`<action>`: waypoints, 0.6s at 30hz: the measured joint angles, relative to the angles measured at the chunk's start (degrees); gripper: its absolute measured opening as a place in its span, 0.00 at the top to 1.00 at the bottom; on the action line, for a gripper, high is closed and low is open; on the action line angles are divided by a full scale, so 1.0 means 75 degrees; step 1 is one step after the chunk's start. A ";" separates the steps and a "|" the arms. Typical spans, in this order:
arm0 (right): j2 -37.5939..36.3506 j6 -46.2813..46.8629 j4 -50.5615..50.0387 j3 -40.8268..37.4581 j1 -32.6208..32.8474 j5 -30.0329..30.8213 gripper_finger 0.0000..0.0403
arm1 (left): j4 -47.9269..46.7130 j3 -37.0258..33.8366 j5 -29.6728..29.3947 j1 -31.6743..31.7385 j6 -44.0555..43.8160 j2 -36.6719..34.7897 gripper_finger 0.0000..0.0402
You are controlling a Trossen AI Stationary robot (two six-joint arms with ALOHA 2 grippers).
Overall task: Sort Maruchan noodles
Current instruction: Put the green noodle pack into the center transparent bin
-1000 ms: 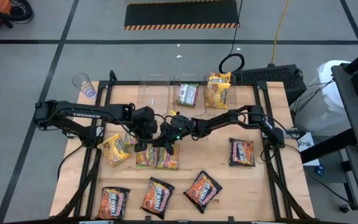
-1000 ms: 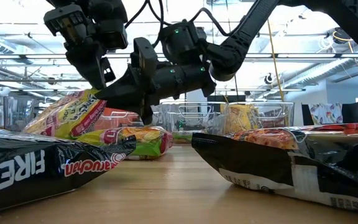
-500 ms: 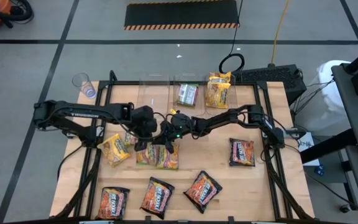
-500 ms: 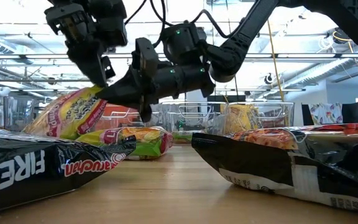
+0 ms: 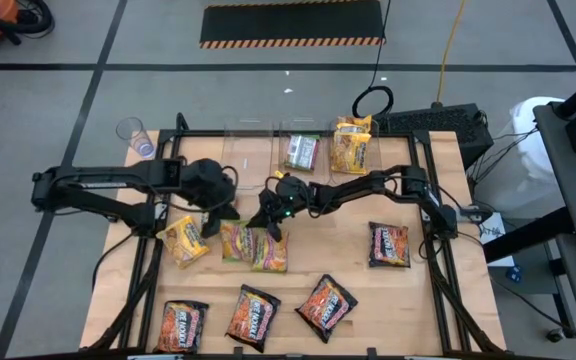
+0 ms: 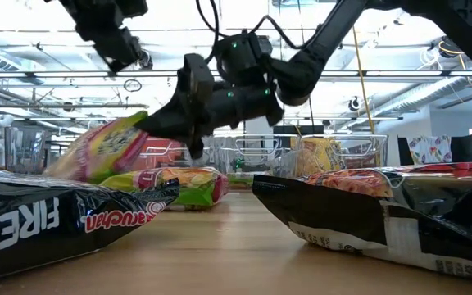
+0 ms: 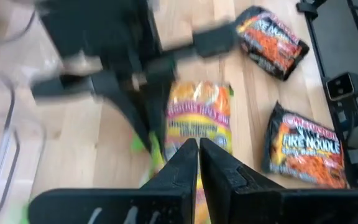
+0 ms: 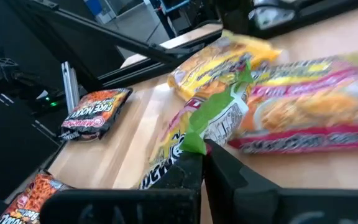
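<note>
Presently my right gripper (image 5: 267,226) pinches the green-edged packet (image 8: 219,121) by its corner at table centre, peeling it off the pile; my left gripper (image 5: 211,220) hovers nearly closed, empty

A pale wooden table (image 5: 368,290) stands on a grey concrete floor (image 5: 68,90) crossed by dark lines, near a black mat with yellow-black hazard edging (image 5: 291,22), under bright ceiling strip lights (image 6: 400,20)
</note>
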 joint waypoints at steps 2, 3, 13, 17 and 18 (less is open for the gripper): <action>-0.0235 -0.0269 -0.0353 0.0000 -0.0051 -0.0003 1.00 | -0.0426 -0.0008 -0.0207 0.0000 -0.0081 -0.0290 0.94; -0.0380 -0.0426 -0.0558 0.0000 -0.0072 0.0000 1.00 | -0.0569 -0.0008 -0.0342 -0.0017 -0.0134 -0.0407 0.94; -0.1878 -0.1792 -0.2087 0.0000 -0.0260 0.0081 1.00 | -0.2067 -0.0017 -0.1006 -0.0050 -0.0371 -0.1356 0.94; -0.2371 -0.2168 -0.2357 0.0000 -0.0291 0.0247 1.00 | -0.2223 -0.0017 -0.1078 -0.0050 -0.0384 -0.1469 0.94; -0.2472 -0.2259 -0.2393 0.0000 -0.0305 0.0251 1.00 | -0.2245 -0.0017 -0.1089 -0.0046 -0.0386 -0.1471 0.94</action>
